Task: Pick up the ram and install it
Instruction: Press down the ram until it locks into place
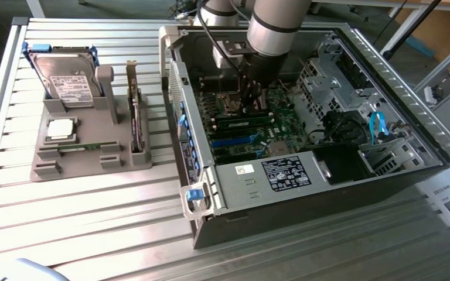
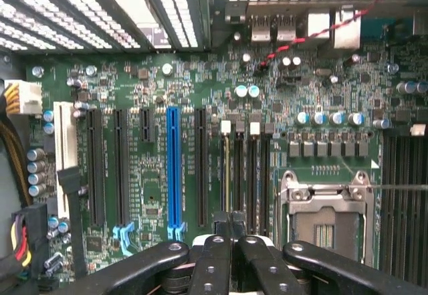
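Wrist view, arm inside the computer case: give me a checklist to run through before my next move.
1. Black gripper shut: ok.
2. Gripper above the narrow black memory slots: ok.
3. Thin green ram stick fully seated: cannot tell.
4. Square silver processor socket clear of the gripper: ok.
5. Red and black twisted wire away from the gripper: ok.
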Controlling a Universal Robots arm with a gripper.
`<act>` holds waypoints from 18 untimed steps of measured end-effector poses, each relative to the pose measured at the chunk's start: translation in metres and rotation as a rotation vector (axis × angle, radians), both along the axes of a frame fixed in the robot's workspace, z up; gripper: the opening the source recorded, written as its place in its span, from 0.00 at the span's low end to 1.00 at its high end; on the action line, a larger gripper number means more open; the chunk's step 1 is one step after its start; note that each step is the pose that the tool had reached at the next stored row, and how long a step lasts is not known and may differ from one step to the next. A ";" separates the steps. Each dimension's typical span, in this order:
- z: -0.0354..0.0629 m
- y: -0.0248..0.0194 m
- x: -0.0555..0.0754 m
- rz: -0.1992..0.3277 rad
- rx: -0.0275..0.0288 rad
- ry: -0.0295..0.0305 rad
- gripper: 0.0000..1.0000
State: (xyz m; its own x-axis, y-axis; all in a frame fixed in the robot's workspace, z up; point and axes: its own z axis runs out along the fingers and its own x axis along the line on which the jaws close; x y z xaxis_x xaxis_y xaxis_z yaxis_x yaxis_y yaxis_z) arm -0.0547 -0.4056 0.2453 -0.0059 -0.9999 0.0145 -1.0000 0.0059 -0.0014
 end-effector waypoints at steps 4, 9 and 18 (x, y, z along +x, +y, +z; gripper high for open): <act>-0.0001 0.0000 -0.007 0.000 0.0001 -0.0007 0.10; -0.0001 0.0000 -0.014 0.000 0.0000 -0.0013 0.10; -0.0002 0.0000 -0.027 0.000 0.0000 -0.0032 0.10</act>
